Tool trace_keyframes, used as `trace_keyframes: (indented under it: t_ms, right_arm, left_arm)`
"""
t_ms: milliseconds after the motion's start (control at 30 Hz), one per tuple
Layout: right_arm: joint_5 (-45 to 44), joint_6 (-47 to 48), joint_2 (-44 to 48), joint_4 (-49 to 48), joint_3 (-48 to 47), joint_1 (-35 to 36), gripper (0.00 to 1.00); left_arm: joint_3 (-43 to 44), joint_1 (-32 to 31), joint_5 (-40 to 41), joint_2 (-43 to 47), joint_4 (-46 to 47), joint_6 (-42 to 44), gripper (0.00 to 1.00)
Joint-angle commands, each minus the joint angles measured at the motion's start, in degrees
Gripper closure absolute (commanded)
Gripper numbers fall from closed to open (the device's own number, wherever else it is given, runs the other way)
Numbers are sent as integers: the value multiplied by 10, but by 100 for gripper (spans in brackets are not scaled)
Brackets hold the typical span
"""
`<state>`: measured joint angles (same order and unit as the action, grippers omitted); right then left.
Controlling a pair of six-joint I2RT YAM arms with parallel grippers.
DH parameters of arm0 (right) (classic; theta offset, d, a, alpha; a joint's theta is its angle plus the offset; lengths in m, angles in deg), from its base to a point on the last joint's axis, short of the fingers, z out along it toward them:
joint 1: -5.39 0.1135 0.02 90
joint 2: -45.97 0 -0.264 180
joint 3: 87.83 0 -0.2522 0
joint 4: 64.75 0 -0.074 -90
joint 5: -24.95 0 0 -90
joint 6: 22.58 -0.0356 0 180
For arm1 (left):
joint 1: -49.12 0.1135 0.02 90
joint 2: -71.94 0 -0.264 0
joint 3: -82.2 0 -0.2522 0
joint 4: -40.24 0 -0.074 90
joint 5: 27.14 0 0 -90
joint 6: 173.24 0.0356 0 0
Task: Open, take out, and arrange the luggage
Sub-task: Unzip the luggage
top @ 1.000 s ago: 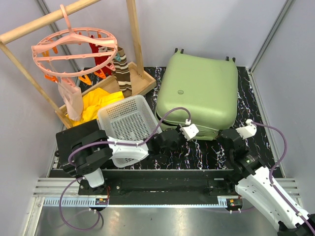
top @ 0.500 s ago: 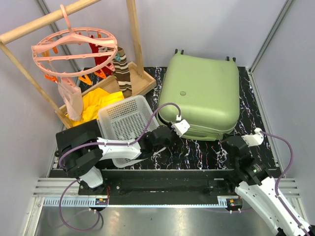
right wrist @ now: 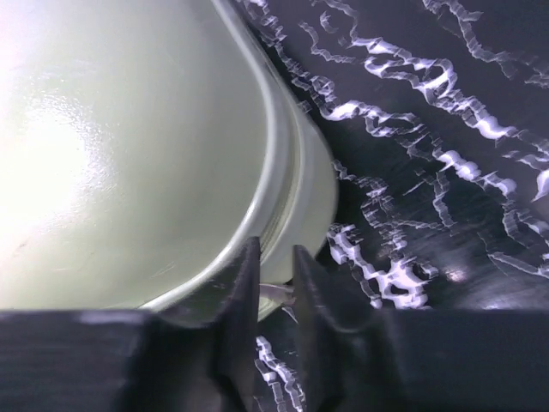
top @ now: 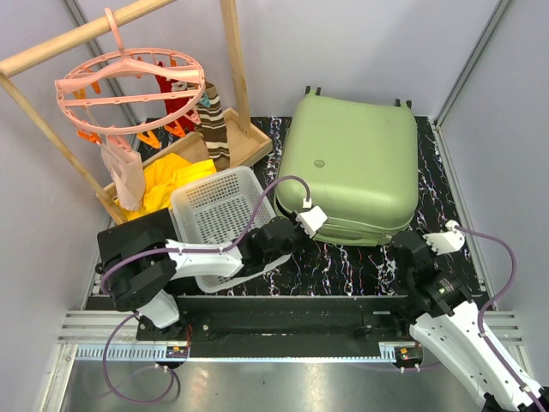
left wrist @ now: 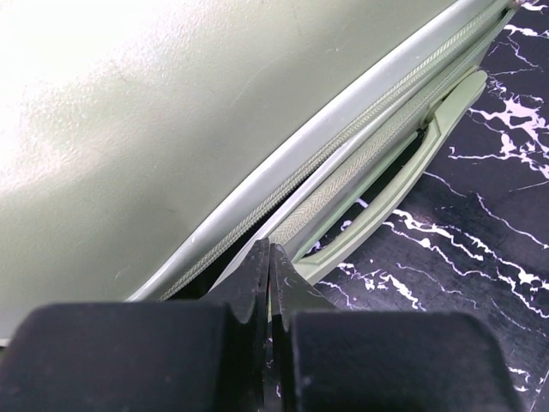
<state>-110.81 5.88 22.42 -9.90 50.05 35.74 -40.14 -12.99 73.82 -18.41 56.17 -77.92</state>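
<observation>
Left wrist: pinched left hand [left wrist: 268, 257] at luggage [left wrist: 171, 112]

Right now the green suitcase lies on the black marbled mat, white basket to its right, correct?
No: the white basket sits left of the green suitcase, per the top external view. The suitcase does lie on the black marbled mat.

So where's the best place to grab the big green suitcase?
Probably the side handle, coming in from the near side. The suitcase lies flat with that handle on its near side, and the gap behind the handle leaves room for a finger.
</observation>
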Motion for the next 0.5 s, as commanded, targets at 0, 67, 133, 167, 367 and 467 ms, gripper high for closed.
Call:
trace_keyframes:
  t_ms: [0, 67, 133, 167, 367, 467]
  right_arm:
    - [-1, 82, -13, 32, -60, -10, 61]
    - [46, 85, -11, 64, -90, -9, 32]
    - [86, 59, -4, 98, -104, -10, 22]
    - [96, 56, 3, 124, -113, -10, 21]
    - [159, 110, -83, 71, -101, -10, 35]
    - [195, 149, -185, 17, -108, -6, 39]
  left_arm:
    - [-18, 30, 28, 17, -26, 0, 100]
    - [-19, 30, 29, 18, -26, 0, 100]
    - [-19, 30, 30, 20, -27, 0, 100]
    - [-19, 30, 30, 20, -27, 0, 100]
    - [-14, 30, 22, 18, -30, -4, 100]
    - [-15, 29, 15, 20, -28, -8, 100]
